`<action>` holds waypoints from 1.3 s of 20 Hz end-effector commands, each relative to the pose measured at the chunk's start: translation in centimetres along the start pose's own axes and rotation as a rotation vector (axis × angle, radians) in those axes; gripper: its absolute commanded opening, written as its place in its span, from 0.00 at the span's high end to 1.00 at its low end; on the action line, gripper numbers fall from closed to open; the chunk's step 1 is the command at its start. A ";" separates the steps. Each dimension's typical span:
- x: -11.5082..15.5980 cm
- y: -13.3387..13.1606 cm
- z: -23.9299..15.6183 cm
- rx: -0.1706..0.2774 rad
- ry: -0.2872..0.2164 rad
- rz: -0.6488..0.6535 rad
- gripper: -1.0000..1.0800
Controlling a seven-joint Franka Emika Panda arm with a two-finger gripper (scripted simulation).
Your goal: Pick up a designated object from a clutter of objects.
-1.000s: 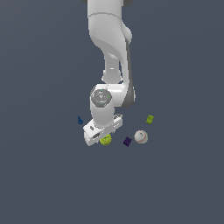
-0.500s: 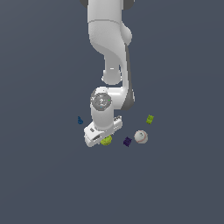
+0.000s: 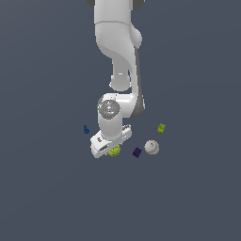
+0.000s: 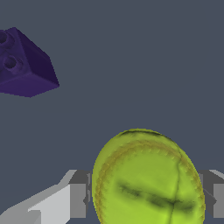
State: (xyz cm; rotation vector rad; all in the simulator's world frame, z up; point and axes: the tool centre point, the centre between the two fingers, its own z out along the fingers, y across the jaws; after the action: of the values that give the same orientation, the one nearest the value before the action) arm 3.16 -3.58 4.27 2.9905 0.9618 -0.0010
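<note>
The designated object, a yellow-green ball (image 4: 148,179) with faint curved seams, fills the gap between my gripper's (image 4: 146,197) two fingers in the wrist view. Both fingers (image 4: 78,199) press against its sides, so the gripper is shut on it. In the exterior view the ball (image 3: 114,151) peeks out under the white hand (image 3: 109,140), low over the floor. The rest of the clutter lies around it: a dark purple block (image 3: 137,152) (image 4: 24,63), a white ball (image 3: 151,147), a green block (image 3: 161,128) and a blue piece (image 3: 86,129).
The dark grey floor (image 3: 188,197) stretches flat in every direction. The purple block lies closest to the ball, on the exterior view's right. The blue piece lies on the exterior view's left of the hand.
The wrist sank slightly toward the floor, then held still. The ball and the other pieces stay where they were.
</note>
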 end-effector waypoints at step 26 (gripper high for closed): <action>1.4 -7.3 -19.8 -0.002 0.000 -0.001 1.00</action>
State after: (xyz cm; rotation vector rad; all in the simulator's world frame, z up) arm 0.34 2.60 22.35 2.9890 0.9632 -0.0010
